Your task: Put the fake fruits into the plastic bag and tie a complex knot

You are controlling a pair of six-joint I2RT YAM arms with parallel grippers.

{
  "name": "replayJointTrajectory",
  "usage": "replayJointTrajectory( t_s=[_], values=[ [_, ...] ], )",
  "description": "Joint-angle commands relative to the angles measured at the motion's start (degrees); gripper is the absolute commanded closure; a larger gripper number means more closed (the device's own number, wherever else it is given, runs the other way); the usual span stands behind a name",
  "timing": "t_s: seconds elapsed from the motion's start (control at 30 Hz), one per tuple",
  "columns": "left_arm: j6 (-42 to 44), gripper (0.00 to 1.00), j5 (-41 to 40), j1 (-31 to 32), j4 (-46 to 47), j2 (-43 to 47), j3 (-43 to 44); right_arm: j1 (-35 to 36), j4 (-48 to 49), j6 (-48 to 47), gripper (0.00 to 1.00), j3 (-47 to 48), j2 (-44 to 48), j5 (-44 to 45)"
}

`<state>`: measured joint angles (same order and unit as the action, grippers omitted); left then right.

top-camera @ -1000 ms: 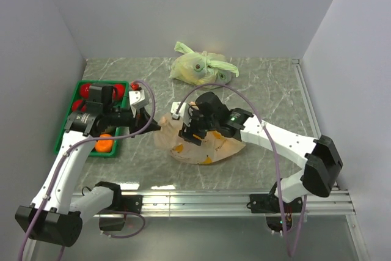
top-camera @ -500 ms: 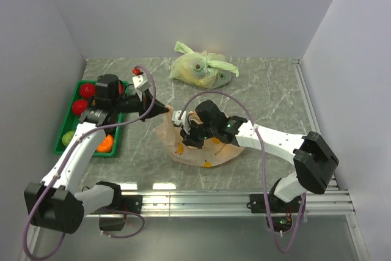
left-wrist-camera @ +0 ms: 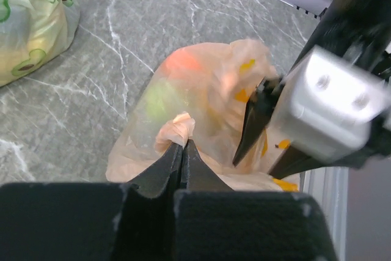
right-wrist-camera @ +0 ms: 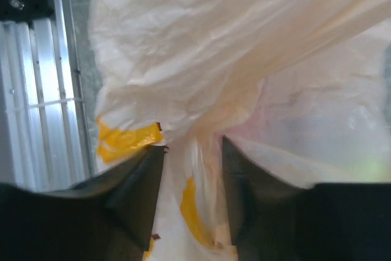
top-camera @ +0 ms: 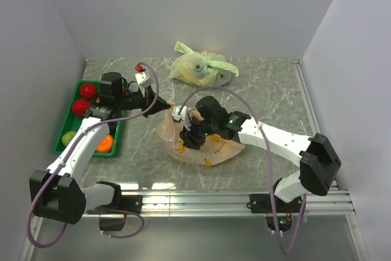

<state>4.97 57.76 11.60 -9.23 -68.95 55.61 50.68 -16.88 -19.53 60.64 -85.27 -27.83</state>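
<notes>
Lying on the grey table (top-camera: 269, 90), the plastic bag (top-camera: 204, 148) is thin and peach-orange, and you can see through it a bit. It has little yellow marks on it. Two fake fruits (left-wrist-camera: 178, 63) show as soft blurs inside, one orange-red and one green. The bag's top is pulled into a point. The left gripper (top-camera: 166, 107) is pinched tight on that point, and a small crumpled bunch of bag sticks out past its fingertips (left-wrist-camera: 160, 172). The rest of the bag spreads out in front of this gripper. The right gripper (top-camera: 186, 136) pushes into the bag's side, just beside the left one. Its fingers (right-wrist-camera: 137, 187) stand a little apart, with a wrinkled fold of bag running between them. More fruits, red, green and orange, sit in the green tray (top-camera: 61, 148) back behind the left gripper. A pale green bag (top-camera: 198, 68) lies well apart, past both grippers.

One second ago the left gripper was nearer the arms' bases and the bag lay flatter. Now that gripper has moved further out, and the bag's top is stretched after it. The right gripper has slid a little toward the arms' bases.
</notes>
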Motion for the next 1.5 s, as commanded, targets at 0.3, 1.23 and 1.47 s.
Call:
replayJointTrajectory(
  t_s=[0.3,1.23,1.47],
  values=[
    [5.8,1.0,1.0,-0.1,-5.1,5.4,2.0,0.8,-18.6,1.5,0.34,11.0,12.4,-0.2],
    [22.4,1.0,0.7,9.8,-19.2,2.2,7.4,-17.6,-6.2,-0.4,0.05,-2.8,17.5,-2.5],
    [26.4,0.99,3.4,14.1,-22.3,1.5,11.5,-17.8,0.8,-0.1,0.45,-1.6,10.9,-3.6]
  ],
)
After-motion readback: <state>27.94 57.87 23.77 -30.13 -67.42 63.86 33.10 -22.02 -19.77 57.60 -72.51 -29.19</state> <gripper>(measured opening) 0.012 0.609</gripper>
